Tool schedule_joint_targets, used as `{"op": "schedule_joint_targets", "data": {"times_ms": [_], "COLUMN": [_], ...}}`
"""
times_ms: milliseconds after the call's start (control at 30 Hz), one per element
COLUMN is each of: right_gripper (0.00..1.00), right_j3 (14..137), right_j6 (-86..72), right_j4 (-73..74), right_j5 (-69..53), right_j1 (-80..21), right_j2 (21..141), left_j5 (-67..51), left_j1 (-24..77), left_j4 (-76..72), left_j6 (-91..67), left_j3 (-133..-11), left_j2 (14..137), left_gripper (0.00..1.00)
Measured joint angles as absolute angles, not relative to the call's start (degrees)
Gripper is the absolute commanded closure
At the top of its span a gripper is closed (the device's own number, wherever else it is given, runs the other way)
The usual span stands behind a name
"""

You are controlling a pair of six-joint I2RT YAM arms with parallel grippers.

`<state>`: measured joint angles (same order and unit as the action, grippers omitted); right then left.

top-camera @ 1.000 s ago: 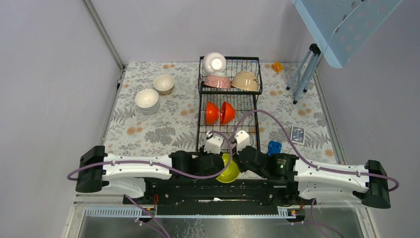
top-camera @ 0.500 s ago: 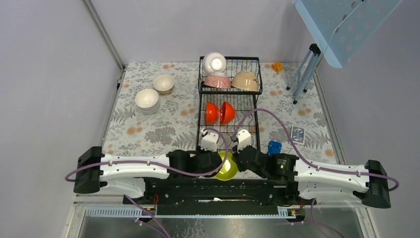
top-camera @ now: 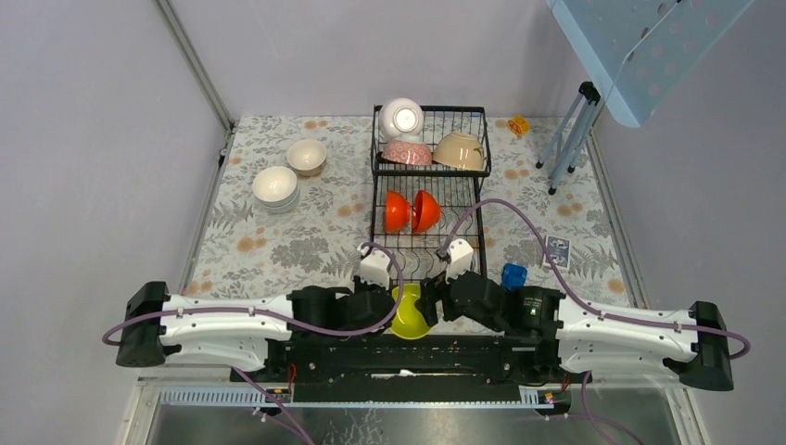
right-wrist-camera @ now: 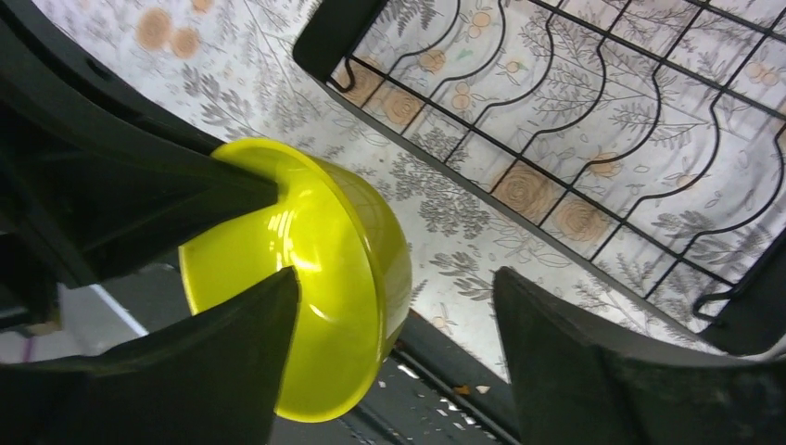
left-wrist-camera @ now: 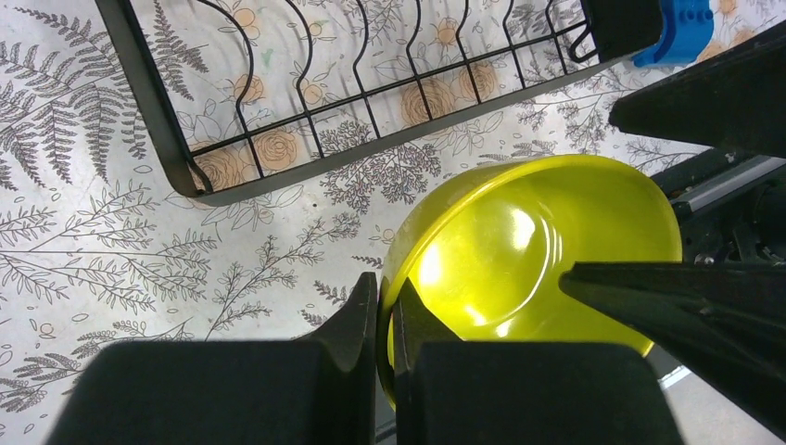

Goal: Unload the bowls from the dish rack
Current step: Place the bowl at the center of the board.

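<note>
dish rack [top-camera: 456, 199], five bowls [top-camera: 397, 211] inside

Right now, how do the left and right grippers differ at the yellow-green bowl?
Left gripper is shut, pinching the yellow-green bowl by its rim; right gripper is open wide. Left gripper holds the bowl tilted on edge; right gripper only straddles its wall, one finger clear of it. Both meet at that bowl, just off the dish rack's near edge.
</note>
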<state>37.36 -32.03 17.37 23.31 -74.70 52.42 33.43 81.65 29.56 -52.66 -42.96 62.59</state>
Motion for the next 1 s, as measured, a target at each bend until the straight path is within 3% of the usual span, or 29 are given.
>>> {"op": "schedule_joint_targets", "data": {"times_ms": [33,67,433,633,800,1000], "right_gripper": [0.02,0.01,0.00,0.08,0.15,0.00], "right_j3": [37.7,38.2,38.8,34.4,34.3,34.5], "right_j6": [-32.7,-33.4,-41.0,-44.9,-45.4,-45.5], "right_j4": [17.4,17.6,17.3,15.5,13.0,11.9], "right_j5": [23.1,23.0,23.6,24.6,24.5,24.9], "right_j1": [-74.7,-74.7,-74.7,-74.7,-74.7,-74.7], "right_j2": [52.2,52.0,44.1,41.0,45.3,48.3], "left_j5": [33.7,33.9,38.0,40.8,43.9,48.0], "left_j1": [81.7,81.7,81.7,81.7,81.7,81.3], "left_j4": [29.4,29.3,29.1,30.4,33.4,39.5], "left_j6": [-52.9,-53.1,-56.3,-63.3,-71.0,-79.7], "left_j3": [-42.7,-42.5,-41.2,-40.8,-42.1,-45.2], "left_j2": [62.1,61.8,58.5,56.5,58.0,61.3], "left_gripper": [1.00,1.00,1.00,1.00,1.00,1.00]}}
